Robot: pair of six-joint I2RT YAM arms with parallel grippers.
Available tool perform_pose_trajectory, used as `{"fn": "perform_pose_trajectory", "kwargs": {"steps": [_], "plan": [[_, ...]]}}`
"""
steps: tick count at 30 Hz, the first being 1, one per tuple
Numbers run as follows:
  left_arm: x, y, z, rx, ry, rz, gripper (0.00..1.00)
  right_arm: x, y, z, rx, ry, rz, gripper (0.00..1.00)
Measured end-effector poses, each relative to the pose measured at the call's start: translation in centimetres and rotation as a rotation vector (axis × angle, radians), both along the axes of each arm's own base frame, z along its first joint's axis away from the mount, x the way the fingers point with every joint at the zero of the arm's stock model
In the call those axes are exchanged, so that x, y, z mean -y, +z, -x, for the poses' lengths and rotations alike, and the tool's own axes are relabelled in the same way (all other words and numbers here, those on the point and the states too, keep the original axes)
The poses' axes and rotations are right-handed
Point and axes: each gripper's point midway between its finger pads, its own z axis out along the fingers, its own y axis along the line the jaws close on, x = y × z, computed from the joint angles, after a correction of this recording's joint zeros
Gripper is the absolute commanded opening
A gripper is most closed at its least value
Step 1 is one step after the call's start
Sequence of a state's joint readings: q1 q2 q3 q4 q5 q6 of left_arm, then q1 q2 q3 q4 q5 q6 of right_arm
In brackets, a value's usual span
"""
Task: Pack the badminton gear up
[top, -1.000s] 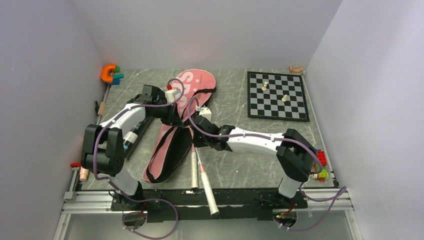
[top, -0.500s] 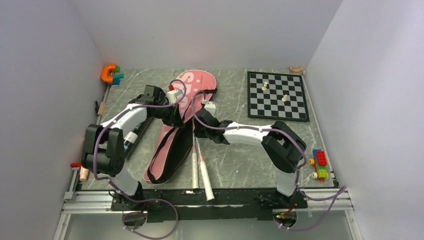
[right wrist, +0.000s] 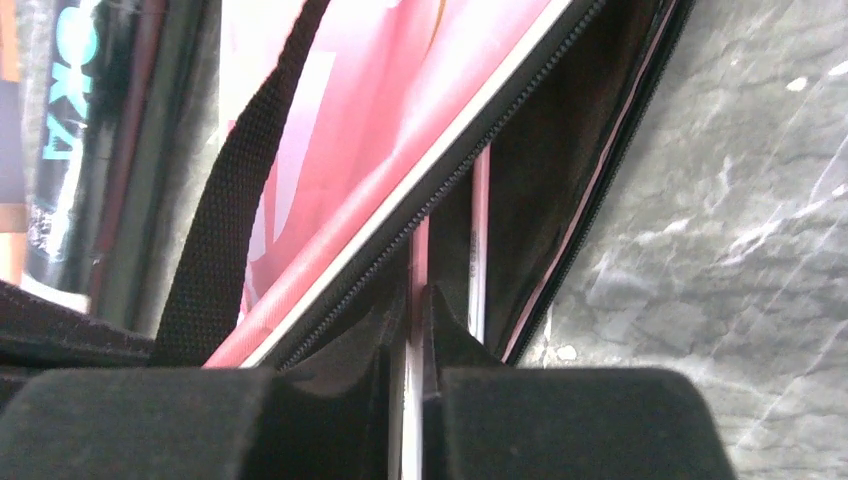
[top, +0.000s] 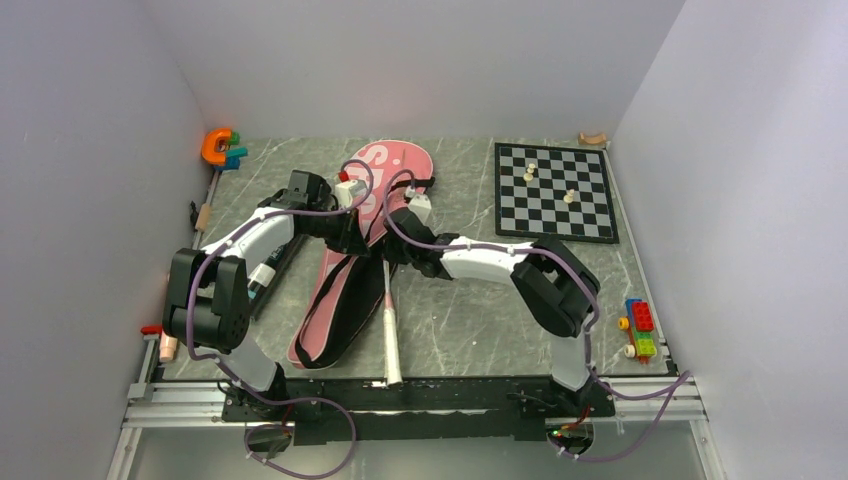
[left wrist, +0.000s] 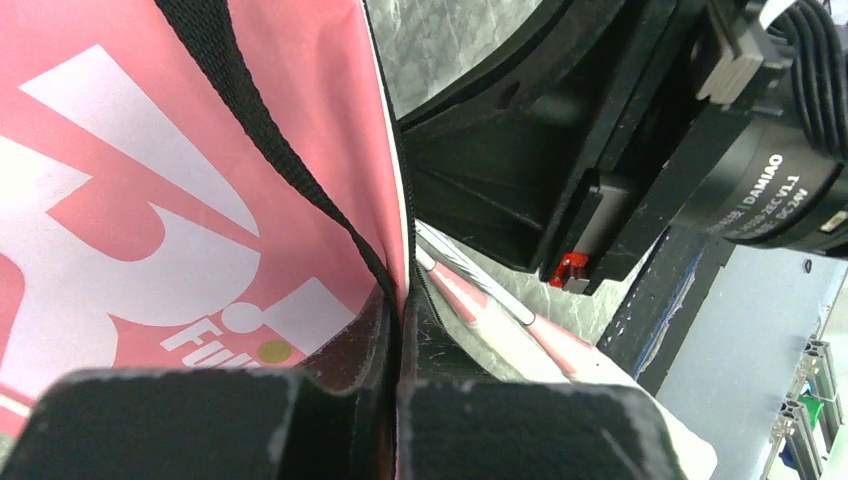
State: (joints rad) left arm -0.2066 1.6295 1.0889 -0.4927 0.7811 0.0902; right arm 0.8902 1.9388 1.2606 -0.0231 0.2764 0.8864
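The pink "SPORT" racket bag [top: 395, 165] lies slanted mid-table, with its black strap [right wrist: 240, 200] across it. My left gripper [top: 352, 238] is shut on the bag's open flap edge [left wrist: 398, 250] and holds it up. My right gripper [top: 392, 255] is shut on one pink-and-white racket shaft [right wrist: 418, 250], which runs into the bag's opening. A second shaft [right wrist: 478, 230] lies beside it inside. The white racket handles [top: 390, 330] stick out toward the near edge. The long black tube [top: 262, 275] lies left of the bag. No shuttlecocks are in view.
A chessboard [top: 555, 190] with pale pieces lies at the back right. An orange and teal toy [top: 222, 147] sits in the back left corner. Coloured bricks [top: 640, 328] lie by the right edge. My two arms nearly touch over the bag.
My right gripper has moved away from me toward the bag, sliding the rackets deeper in. The two handles now lie together and straight. The left gripper has stayed put.
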Motion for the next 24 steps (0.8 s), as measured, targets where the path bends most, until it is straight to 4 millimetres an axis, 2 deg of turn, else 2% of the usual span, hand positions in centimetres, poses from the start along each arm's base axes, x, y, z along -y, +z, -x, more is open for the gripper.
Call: {"fn": "perform_pose_trajectory", "kwargs": {"steps": [3,7,11,17,20,22,24], "plan": [[0.0,0.0,0.1,-0.002,-0.003,0.004,0.0,-0.1,0.1,0.4,0.012,0.026,-0.064,0.39],[0.1,0.1,0.1,-0.002,-0.006,0.007,0.0,-0.2,1.1,1.9,0.015,0.114,-0.187,0.53],[0.0,0.3,0.2,0.005,-0.006,0.007,0.0,0.0,3.8,2.2,0.035,0.194,-0.314,0.63],[0.0,0.9,0.1,0.03,-0.013,0.007,0.0,2.2,8.7,1.7,0.097,0.223,-0.398,0.7],[0.0,0.9,0.2,0.038,-0.017,0.006,0.0,4.4,10.7,1.4,0.137,0.199,-0.404,0.71],[0.0,0.9,0.2,0.039,-0.019,0.005,0.0,5.9,10.9,1.0,0.148,0.172,-0.399,0.7],[0.0,0.9,0.2,0.039,-0.019,0.004,0.0,7.5,9.8,0.3,0.133,0.135,-0.385,0.7]]}}
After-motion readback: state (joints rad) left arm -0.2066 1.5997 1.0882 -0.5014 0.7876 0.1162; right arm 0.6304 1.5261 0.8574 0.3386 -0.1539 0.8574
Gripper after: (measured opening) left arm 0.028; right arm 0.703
